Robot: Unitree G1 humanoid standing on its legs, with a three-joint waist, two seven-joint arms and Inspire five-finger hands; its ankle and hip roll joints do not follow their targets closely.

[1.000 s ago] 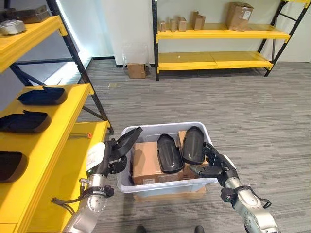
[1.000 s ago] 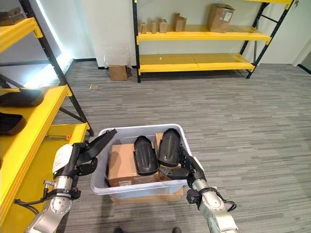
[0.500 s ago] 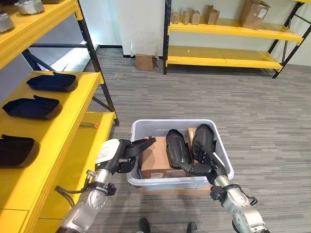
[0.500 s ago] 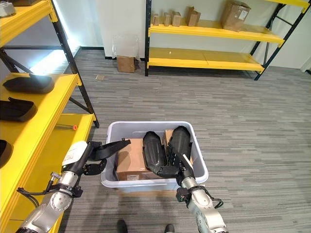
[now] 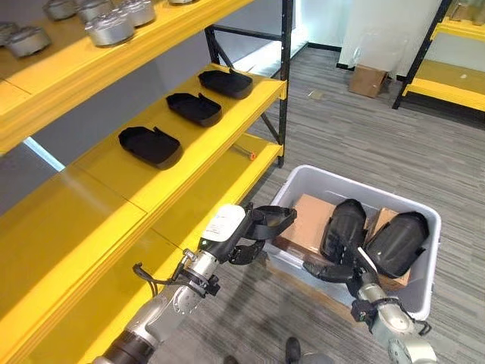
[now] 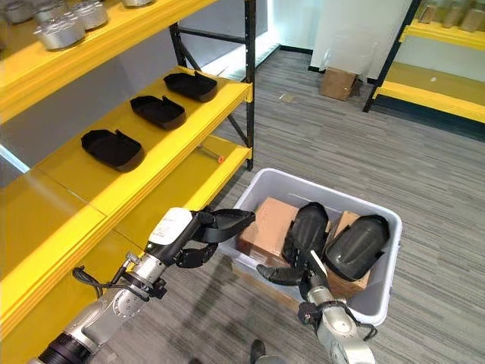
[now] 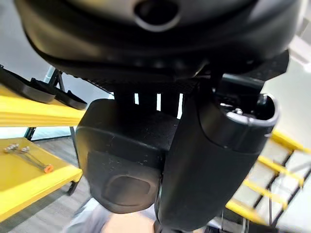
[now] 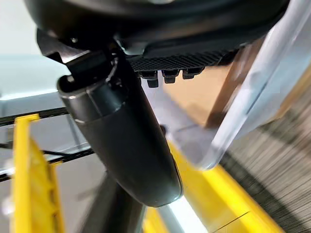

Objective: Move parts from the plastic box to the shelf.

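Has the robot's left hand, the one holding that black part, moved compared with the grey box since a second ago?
Not much. The left hand holds the black part over the grey box's corner now; before, it was already over the rim near that corner.

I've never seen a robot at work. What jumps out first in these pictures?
A grey plastic box on the floor holds brown cartons and two black curved parts. The left hand holds another black part beside the bright yellow shelf, where three black trays lie in a row.
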